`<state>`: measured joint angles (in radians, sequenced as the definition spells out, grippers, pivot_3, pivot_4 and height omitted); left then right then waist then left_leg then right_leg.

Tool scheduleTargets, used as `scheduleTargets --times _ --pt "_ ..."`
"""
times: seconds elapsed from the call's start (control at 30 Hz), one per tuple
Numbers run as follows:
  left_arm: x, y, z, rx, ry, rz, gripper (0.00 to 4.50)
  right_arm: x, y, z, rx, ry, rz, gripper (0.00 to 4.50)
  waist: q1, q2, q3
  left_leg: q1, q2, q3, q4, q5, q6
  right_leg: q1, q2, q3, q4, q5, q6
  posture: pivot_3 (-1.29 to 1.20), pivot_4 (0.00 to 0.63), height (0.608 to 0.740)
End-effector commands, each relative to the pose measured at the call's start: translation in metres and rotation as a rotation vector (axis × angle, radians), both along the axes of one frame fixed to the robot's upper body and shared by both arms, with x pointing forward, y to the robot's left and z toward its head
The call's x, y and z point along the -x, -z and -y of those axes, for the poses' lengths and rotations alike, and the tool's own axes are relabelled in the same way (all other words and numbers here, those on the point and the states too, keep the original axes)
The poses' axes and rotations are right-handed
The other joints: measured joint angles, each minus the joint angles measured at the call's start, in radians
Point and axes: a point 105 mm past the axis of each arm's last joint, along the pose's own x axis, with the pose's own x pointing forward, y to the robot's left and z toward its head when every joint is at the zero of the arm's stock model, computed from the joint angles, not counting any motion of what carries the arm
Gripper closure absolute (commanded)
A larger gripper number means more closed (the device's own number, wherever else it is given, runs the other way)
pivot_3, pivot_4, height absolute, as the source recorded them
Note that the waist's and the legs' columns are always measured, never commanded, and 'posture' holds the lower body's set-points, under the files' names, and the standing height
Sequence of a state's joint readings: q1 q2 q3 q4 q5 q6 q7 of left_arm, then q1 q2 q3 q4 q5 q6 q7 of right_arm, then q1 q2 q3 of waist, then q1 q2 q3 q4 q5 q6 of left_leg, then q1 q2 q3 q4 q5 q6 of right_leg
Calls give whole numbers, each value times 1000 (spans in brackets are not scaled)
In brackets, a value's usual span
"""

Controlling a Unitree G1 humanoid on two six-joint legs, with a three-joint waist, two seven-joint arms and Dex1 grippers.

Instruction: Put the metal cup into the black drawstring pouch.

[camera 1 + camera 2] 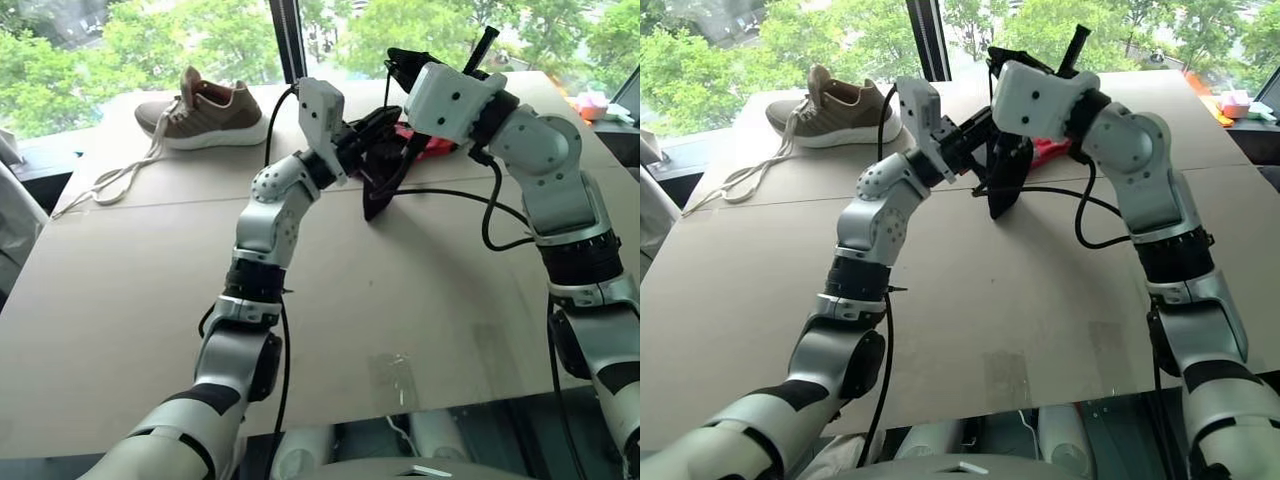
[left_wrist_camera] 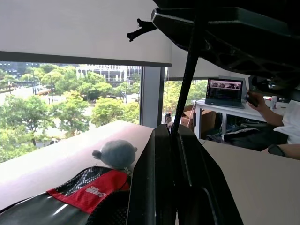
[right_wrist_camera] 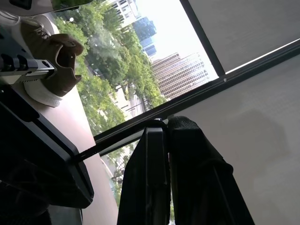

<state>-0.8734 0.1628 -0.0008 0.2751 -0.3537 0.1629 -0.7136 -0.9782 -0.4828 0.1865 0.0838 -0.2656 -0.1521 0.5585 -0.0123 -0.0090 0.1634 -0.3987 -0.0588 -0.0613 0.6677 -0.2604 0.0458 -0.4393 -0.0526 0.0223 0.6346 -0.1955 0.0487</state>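
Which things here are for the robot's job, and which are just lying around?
For the job: pouch, held up between left claw and right claw.
Just lying about: shoe, red case, plush toy, laptop.

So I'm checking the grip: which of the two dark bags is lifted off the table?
The black drawstring pouch, hanging between both pincers. The grey-and-red case lies flat on the table behind it.
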Motion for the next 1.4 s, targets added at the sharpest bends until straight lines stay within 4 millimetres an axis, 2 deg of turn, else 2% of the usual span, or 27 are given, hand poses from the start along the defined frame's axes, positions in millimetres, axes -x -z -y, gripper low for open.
scheduleTargets --times 0.03,0.27,0.43,0.63,0.7,0.8,0.93,1.1,1.17,1.27,1.33,1.37,1.4 --pt "-3 10 -4 -44 -28 1 4477 19 -57 9 -151 -28 138 4500 0 0 0 0 0 0 0 0 0 0 0 0 0 0 0 0 150 740" --pt "-10 28 -7 -83 -58 -31 4477 24 -109 32 -345 -22 182 4500 1 0 0 0 0 0 0 0 0 -1 0 0 1 0 0 0 150 740" --pt "-15 38 -9 -105 -82 -48 4477 29 -126 38 -394 -38 209 4500 0 0 0 0 -1 0 0 0 0 -1 -1 0 1 0 0 0 150 740" --pt "-18 51 -11 -139 -93 -62 4477 40 -152 47 -543 -84 232 4500 -1 0 0 -1 -1 1 -1 0 0 -3 -2 1 3 0 0 0 150 740" --pt "-18 53 -11 -148 -95 -61 4477 40 -154 49 -559 -89 229 4500 -1 0 0 -1 -1 2 0 0 0 -3 -2 2 4 0 0 0 150 740" --pt "-18 43 -14 -96 -104 -45 4477 36 -145 44 -532 -101 186 4500 -1 0 0 -1 -1 2 0 0 0 -3 -2 2 4 0 0 0 150 740" --pt "-19 10 -21 43 -124 -3 4477 29 -133 42 -512 -87 142 4500 -1 0 0 -1 -1 2 0 0 0 -3 -2 2 5 0 0 0 150 740" --pt "-3 -49 -22 199 -57 121 4477 21 -118 40 -497 -79 73 4500 -1 0 0 -2 -1 2 0 0 0 -5 -3 2 5 0 0 0 150 740" --pt "2 -61 -23 244 -26 137 4477 20 -114 38 -497 -81 56 4500 -1 0 0 -3 0 2 0 0 0 -5 -3 2 5 0 0 0 150 740" --pt "6 -77 -30 242 -55 194 3688 17 -102 31 -494 -99 12 4500 -2 0 0 -2 -1 3 0 0 0 -5 -3 3 5 0 0 0 150 740" --pt "4 -85 -35 247 -100 214 2818 17 -95 25 -492 -113 -14 4500 -3 0 0 -2 0 3 0 0 0 -5 -2 3 5 0 0 0 150 740" --pt "7 -86 -33 242 -81 222 2712 17 -93 21 -490 -122 -25 4500 -2 0 0 -2 0 3 0 0 0 -5 -2 3 5 0 0 0 150 740" --pt "10 -86 -31 237 -62 227 2057 17 -91 19 -488 -127 -31 4500 -2 0 0 -2 0 3 0 0 0 -6 -1 3 6 0 0 0 150 740"
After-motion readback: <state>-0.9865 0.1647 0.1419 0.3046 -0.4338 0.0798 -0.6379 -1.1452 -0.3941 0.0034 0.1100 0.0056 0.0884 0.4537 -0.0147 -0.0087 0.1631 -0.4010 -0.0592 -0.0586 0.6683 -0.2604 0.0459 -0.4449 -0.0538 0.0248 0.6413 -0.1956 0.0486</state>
